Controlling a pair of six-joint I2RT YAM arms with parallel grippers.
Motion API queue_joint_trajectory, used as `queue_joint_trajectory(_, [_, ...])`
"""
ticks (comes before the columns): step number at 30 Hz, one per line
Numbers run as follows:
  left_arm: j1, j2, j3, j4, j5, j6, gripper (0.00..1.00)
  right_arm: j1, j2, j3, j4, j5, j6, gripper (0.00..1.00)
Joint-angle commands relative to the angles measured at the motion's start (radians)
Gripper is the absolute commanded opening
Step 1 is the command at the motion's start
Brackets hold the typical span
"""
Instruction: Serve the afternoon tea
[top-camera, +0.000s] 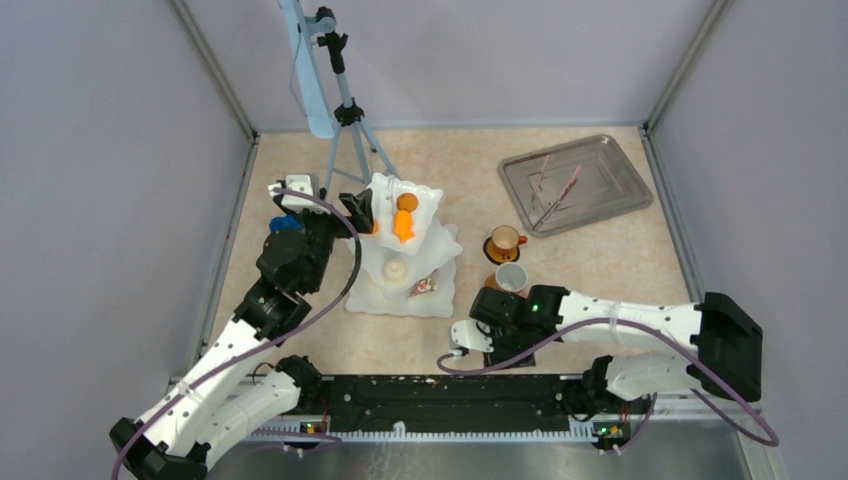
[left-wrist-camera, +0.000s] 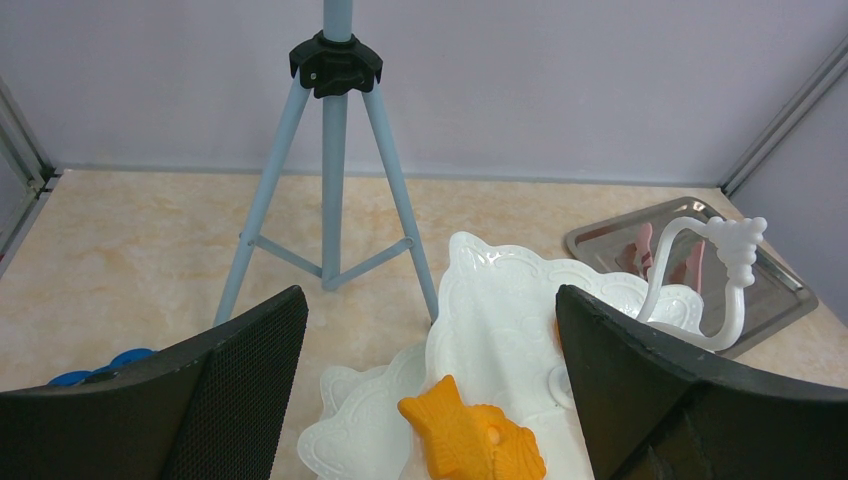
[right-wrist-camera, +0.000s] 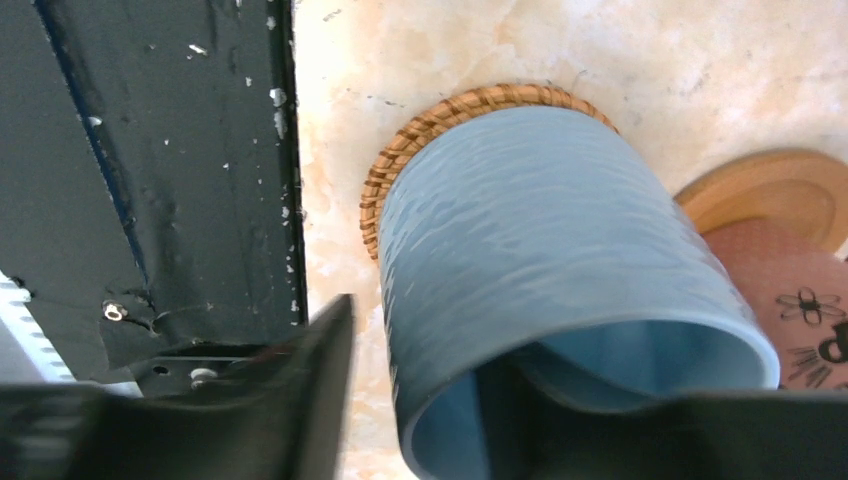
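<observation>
Now | right end effector (top-camera: 498, 297) parted, finger (right-wrist-camera: 300, 400) just off pale mug (right-wrist-camera: 540, 260) on coaster (right-wrist-camera: 440, 120) | left end effector (left-wrist-camera: 430, 295) wide, empty | risk: finger snags rim, mug tips.

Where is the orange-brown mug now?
In the top view, the orange-brown mug stands right of centre, between the white tiered stand and the metal tray.

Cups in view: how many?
2: orange-brown mug beside the tray, pale blue mug just nearer, on a woven coaster under the right wrist. Others may be hidden.
</observation>
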Motion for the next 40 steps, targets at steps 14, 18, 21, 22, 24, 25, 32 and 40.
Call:
queue_joint_trajectory(14, [0.003, 0.025, 0.089, 0.029, -0.001, 0.038, 0.99, -0.003, -0.311, 0.325, -0.228, 0.065, 0.031, 0.91])
queue_joint_trajectory(18, [0.003, 0.032, 0.213, -0.044, -0.007, 0.031, 0.99, -0.004, -0.45, 0.399, -0.058, 0.292, 0.168, 0.95])
queue_joint_trajectory(21, [0.004, 0.025, 0.306, -0.098, -0.02, 0.024, 0.99, -0.003, -0.552, 0.436, 0.15, 0.572, 0.323, 0.96])
queue_joint_trajectory(22, [0.004, 0.024, 0.338, -0.126, -0.023, 0.026, 0.99, -0.004, -0.566, 0.464, 0.203, 0.643, 0.362, 0.96])
queue_joint_trajectory(24, [0.004, 0.021, 0.404, -0.155, -0.022, 0.04, 0.99, -0.004, -0.577, 0.543, 0.258, 0.725, 0.432, 0.96])
queue_joint_trajectory(25, [0.003, 0.02, 0.438, -0.168, -0.022, 0.05, 0.99, -0.004, -0.577, 0.581, 0.271, 0.742, 0.436, 0.96])
queue_joint_trajectory(32, [0.004, 0.03, 0.641, -0.209, -0.036, 0.128, 0.99, -0.004, -0.63, 0.71, 0.434, 0.772, 0.389, 0.96])
queue_joint_trajectory(40, [0.003, 0.023, 0.772, -0.217, -0.04, 0.191, 0.99, -0.004, -0.729, 0.642, 0.57, 0.683, 0.325, 0.96])
